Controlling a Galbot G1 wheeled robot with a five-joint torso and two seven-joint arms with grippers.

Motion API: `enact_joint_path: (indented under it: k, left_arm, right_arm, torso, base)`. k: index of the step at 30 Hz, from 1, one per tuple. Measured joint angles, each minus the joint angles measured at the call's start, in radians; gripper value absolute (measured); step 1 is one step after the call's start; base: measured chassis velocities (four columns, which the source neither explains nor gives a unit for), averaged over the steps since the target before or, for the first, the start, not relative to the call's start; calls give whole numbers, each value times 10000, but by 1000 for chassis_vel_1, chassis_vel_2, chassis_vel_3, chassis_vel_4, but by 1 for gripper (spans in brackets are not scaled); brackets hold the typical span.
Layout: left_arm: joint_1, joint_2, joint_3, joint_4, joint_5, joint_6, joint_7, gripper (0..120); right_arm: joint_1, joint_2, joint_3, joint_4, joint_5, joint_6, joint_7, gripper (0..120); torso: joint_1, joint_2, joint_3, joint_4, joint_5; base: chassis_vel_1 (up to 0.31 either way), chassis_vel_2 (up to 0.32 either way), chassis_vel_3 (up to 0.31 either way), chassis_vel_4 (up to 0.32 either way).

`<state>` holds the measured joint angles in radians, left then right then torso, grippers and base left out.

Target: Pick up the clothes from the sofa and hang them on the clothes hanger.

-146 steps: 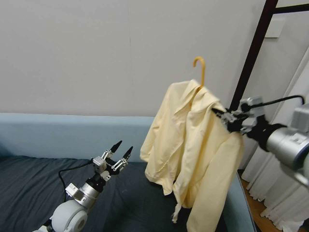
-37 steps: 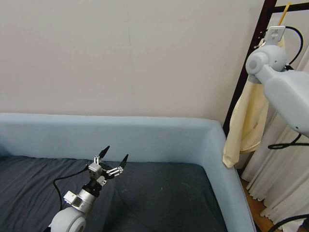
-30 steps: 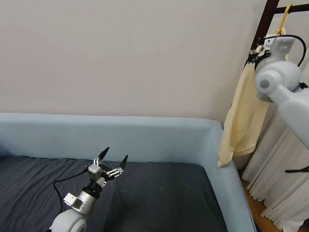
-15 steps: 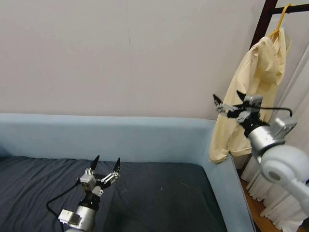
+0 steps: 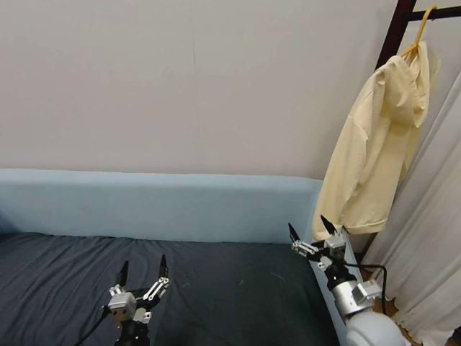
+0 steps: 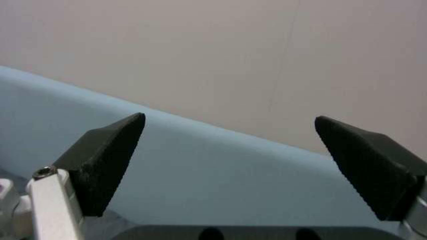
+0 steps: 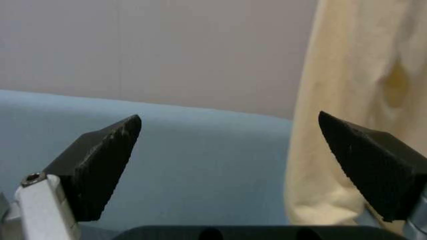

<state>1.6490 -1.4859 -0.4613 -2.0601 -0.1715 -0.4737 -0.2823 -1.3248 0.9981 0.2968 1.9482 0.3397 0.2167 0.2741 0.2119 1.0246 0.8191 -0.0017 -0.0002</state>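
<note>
Over the sofa (image 5: 180, 209), left gripper (image 5: 143, 264) and right gripper (image 5: 307, 225) hold fingers (image 6: 103, 160) wide, empty.

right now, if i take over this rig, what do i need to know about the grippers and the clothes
The left gripper is open and empty, low over the dark seat of the sofa.
The right gripper is open and empty, near the sofa's right end, below the yellow jacket and apart from it.
The yellow jacket hangs on its hanger, hooked on the dark rack right of the sofa.
Done: pickup and hanging.
Left: probably nothing; no other clothes lie on the part of the sofa in sight.
</note>
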Motion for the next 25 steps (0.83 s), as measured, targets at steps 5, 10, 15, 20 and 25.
enact_joint_path:
  k: [5,10,15,20,25]
  left_arm:
    - [302,-258,115,72,266,-168,-96,100]
    - [429,57,262,178,86,-99,-132,100]
    - [443,120,270,151,11,10,29,100]
    - [435,144,274,146,-19,31,75,100]
    - [427,151,278,145,-29,37,84,100]
  right_arm:
    - [-1152,974,1021,290,-793,389,-182,100]
    - [-1995,1610,1419,871,-1223,92,127,100]
    - [-2087,1719,1436,966,-1395,79,148,100]
    - [-2061,1710,1423,972,-1409,59,158,100]
    - [-2034,1691,1403,972,-1389,46,162,100]
  torso:
    - [0,0,0,0,-1]
    - [1,0,1,1,-1]
    - [1,0,1,3,0]
    - [1,-1,2,3,0]
    - [1,-1,2,3,0]
  base:
    - [0,0,0,0]
    - [0,0,0,0]
    - [0,0,0,0]
    - [0,0,0,0]
    - [0,0,0,0]
